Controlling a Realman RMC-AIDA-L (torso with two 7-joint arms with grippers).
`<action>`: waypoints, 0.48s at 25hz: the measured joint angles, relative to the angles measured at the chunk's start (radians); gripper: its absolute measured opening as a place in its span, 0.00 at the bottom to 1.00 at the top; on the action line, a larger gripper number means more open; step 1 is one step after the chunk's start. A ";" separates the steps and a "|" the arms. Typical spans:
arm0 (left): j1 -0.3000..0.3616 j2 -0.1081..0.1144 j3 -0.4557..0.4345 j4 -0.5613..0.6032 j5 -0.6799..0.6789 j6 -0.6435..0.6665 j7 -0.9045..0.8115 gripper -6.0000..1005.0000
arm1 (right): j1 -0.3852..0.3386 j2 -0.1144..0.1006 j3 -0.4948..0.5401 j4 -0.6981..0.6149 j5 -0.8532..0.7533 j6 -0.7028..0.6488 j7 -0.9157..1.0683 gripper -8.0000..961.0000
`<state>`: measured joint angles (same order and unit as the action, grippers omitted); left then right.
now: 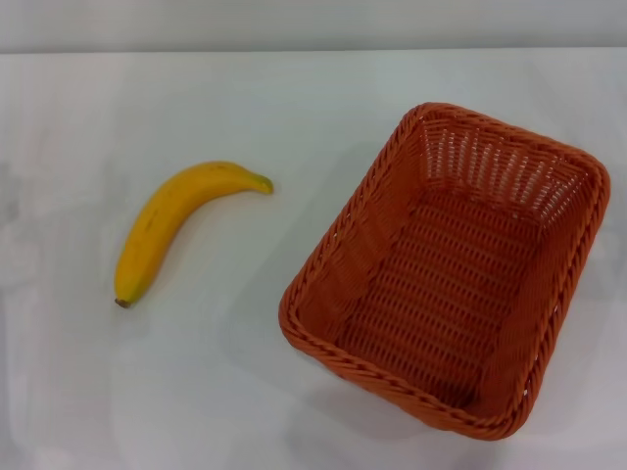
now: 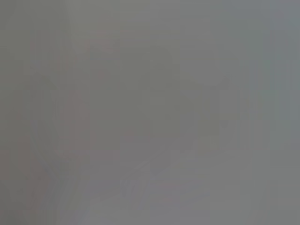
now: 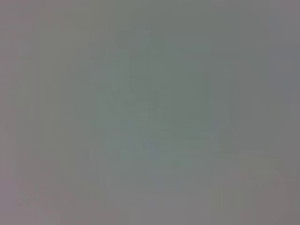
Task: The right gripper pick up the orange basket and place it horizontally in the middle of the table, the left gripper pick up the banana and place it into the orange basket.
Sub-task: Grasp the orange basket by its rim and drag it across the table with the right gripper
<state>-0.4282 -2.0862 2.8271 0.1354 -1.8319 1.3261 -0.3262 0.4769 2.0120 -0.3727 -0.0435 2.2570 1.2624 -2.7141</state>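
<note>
Nothing begun yet, judging by the layout; both task things lying untouched on the white desk.

Orange basket resting upright, mouth open to the ceiling, empty inside; skewed rather than square to the desk edge, long axis running diagonally, near corner pointing toward the robot; sitting off toward the robot's right, within that arm's likely reach, which fits the plan of having the right arm fetch it; not yet in the middle, not yet horizontal.

Banana to the left of the basket, well apart from it, flat on its side; greenish stem tip turned toward the basket, small dark end pointing away and nearer the robot; curve bowed away from the basket; left on that side presumably so the left arm can take it without crossing over the basket.

Right pincer and left pincer absent from the head view; no arm anywhere near the basket; both wrist views showing only a featureless grey field, so cannot tell how wide either pincer stands or whether it holds anything, though nothing seems missing from the desk.

Next move, as a judgement: right arm to the basket rim, a lift, a turn to level it, then a set-down at centre; banana after that.
</note>
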 joint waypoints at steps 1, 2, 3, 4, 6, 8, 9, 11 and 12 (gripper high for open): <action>0.001 0.000 0.000 0.000 -0.001 0.000 0.001 0.88 | 0.001 -0.002 -0.007 -0.004 -0.003 -0.006 0.003 0.89; 0.003 -0.001 0.000 0.001 -0.001 0.001 0.001 0.87 | 0.000 -0.002 -0.015 -0.011 -0.005 -0.011 0.008 0.89; 0.004 -0.001 0.000 0.002 -0.001 0.003 -0.001 0.87 | -0.002 -0.002 -0.018 -0.019 -0.006 -0.012 0.011 0.89; 0.004 -0.001 0.000 0.003 -0.001 0.003 -0.003 0.87 | -0.005 -0.001 -0.019 -0.025 -0.006 -0.009 0.013 0.89; 0.006 -0.001 0.000 0.004 -0.001 0.006 -0.005 0.87 | -0.010 0.000 -0.024 -0.028 -0.007 -0.003 0.021 0.89; 0.011 -0.002 0.004 0.004 0.002 0.012 -0.005 0.87 | -0.017 -0.003 -0.045 -0.034 -0.008 -0.002 0.053 0.89; 0.012 -0.002 0.006 0.004 0.003 0.014 -0.005 0.87 | -0.022 -0.004 -0.057 -0.041 -0.008 -0.002 0.074 0.89; 0.016 -0.002 0.011 0.004 0.005 0.022 -0.002 0.87 | -0.034 -0.006 -0.082 -0.067 -0.008 -0.005 0.128 0.89; 0.019 -0.002 0.012 0.004 0.006 0.028 -0.001 0.87 | -0.039 -0.006 -0.088 -0.081 -0.008 -0.005 0.146 0.89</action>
<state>-0.4096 -2.0878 2.8391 0.1397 -1.8262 1.3536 -0.3272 0.4376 2.0062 -0.4612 -0.1244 2.2487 1.2574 -2.5682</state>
